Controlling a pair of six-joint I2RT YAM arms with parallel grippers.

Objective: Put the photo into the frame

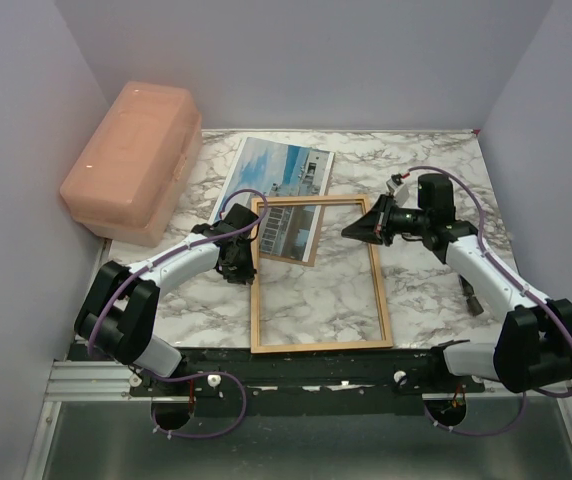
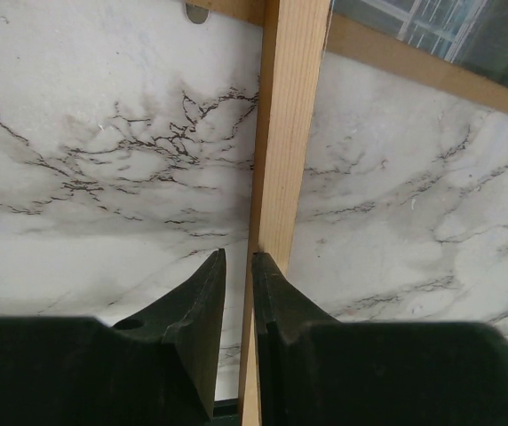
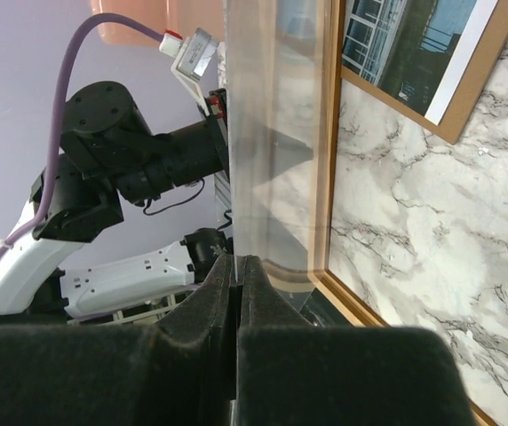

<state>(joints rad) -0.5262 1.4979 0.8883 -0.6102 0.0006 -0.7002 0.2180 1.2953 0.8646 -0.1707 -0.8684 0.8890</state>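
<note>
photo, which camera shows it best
Top external: the photo shows almost whole, its near part overlapped by the frame's far end. Left wrist catches only a sliver at its top right; right wrist shows just one corner.

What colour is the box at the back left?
The box is plain salmon pink, which shows best in the top view.

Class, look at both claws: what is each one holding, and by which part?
Left claw holds nothing; it is at the frame's left long rail. Right claw is shut on a clear pane, by its edge.
</note>
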